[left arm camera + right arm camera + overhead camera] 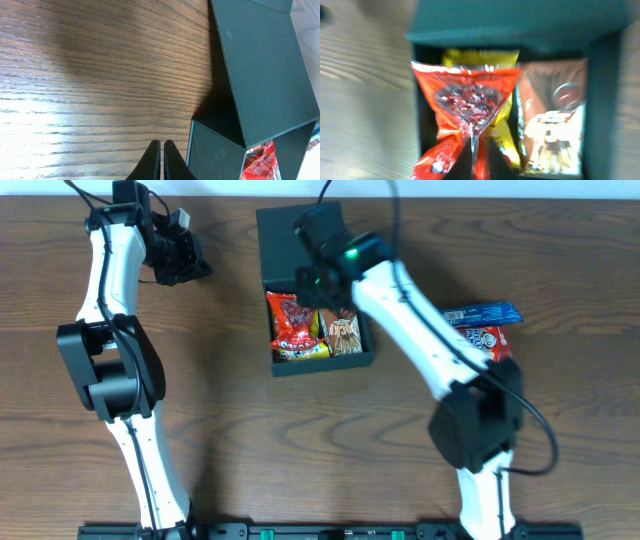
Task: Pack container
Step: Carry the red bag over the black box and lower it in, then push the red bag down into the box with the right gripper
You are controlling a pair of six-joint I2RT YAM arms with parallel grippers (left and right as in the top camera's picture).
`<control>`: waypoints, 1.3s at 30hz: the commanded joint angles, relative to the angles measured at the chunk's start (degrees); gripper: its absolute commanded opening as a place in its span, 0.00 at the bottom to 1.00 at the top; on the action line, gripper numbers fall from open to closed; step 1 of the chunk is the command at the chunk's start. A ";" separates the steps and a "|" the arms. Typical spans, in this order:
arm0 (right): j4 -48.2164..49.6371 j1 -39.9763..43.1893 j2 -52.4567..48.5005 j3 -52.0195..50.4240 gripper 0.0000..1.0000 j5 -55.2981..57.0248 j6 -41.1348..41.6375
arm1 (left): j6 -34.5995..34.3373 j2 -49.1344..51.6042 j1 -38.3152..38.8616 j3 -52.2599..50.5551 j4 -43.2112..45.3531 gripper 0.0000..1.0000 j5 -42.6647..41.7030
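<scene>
My right gripper has its fingers together, holding nothing, above the red packet, which lies in the open box. With it lie a yellow packet and a brown packet. My left gripper is closed on nothing, low over bare table just beside the box.

The box sits mid-table between my arms, with its lid folded back on the far side. I judge it to be light, fairly stiff cardboard that will likely skate on the smooth wood if I push it. I'd take the lid by its free edge and steady a side wall. The packets look like slick, crinkly film, best held by a sealed end.

A blue packet waits on my right, well apart from the box. The wood around it gives plenty of room.
</scene>
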State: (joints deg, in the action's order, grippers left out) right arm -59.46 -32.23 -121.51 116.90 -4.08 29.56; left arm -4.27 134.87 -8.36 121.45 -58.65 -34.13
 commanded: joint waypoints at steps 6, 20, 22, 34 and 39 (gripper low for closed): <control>-0.52 0.37 -3.19 0.31 0.02 -11.52 -13.00 | 0.22 -0.52 0.52 1.31 0.24 0.06 -0.33; -4.37 -0.46 -13.31 0.33 0.02 -17.16 -17.88 | 0.50 -0.52 1.38 1.31 0.22 0.06 0.02; -4.17 -0.31 -13.05 0.44 0.02 -17.18 -18.12 | 0.52 -0.52 1.36 1.31 0.22 0.06 0.04; -3.08 2.51 -3.76 5.16 0.01 -16.96 -22.16 | 0.92 -0.52 1.36 1.31 0.22 0.06 0.02; -5.66 5.64 -2.40 4.85 0.01 -23.19 -29.97 | 0.92 -0.52 1.36 1.31 0.22 0.06 0.02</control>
State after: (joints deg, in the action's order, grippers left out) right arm -63.99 -28.14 -124.86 121.32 -22.39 5.63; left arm -4.21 134.87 -6.96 121.45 -58.41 -34.13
